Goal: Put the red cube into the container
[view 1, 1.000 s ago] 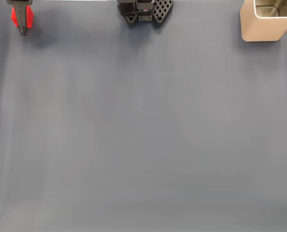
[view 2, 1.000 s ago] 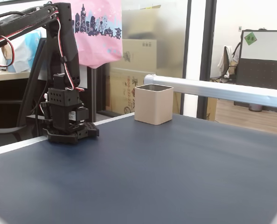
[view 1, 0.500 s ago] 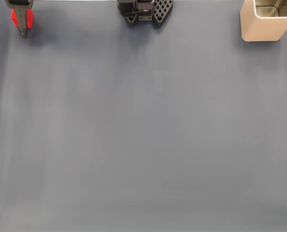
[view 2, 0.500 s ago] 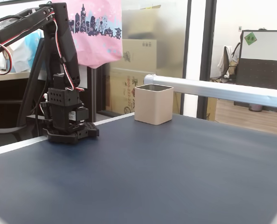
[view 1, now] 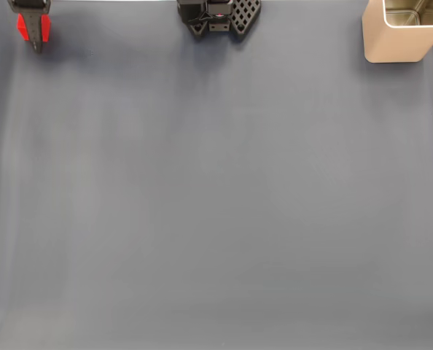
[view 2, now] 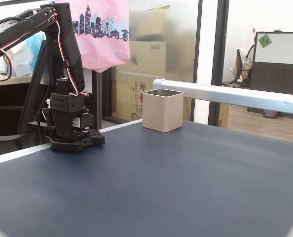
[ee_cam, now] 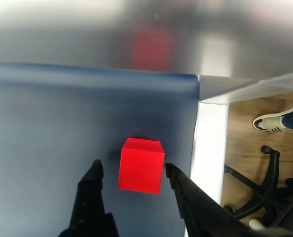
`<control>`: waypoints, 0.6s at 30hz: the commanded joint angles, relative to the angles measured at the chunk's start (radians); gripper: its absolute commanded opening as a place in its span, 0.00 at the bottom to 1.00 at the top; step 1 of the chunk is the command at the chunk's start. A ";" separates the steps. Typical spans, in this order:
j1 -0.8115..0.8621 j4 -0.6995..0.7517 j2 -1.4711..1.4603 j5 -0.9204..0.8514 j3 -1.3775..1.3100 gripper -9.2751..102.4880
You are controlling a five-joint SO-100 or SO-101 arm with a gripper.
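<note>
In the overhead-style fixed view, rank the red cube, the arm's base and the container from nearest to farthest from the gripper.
1. Red cube: at the gripper itself, top left corner.
2. Arm's base: top middle of the mat.
3. Container: top right corner, farthest.

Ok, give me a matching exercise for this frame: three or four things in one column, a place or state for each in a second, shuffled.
Things:
1. red cube
2. container
3. gripper
4. arm base

Places or states:
A. top right corner of the overhead fixed view
B. open, fingers either side of the cube
C. near the mat's edge, between the fingers
D. top centre of the overhead fixed view

Pairs: 1-C, 2-A, 3-B, 4-D
</note>
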 commanded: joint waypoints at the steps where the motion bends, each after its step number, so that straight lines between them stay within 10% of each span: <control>1: 0.005 -0.023 0.012 0.028 -0.038 0.28; 18: -0.018 -0.052 0.034 -0.018 -0.021 0.08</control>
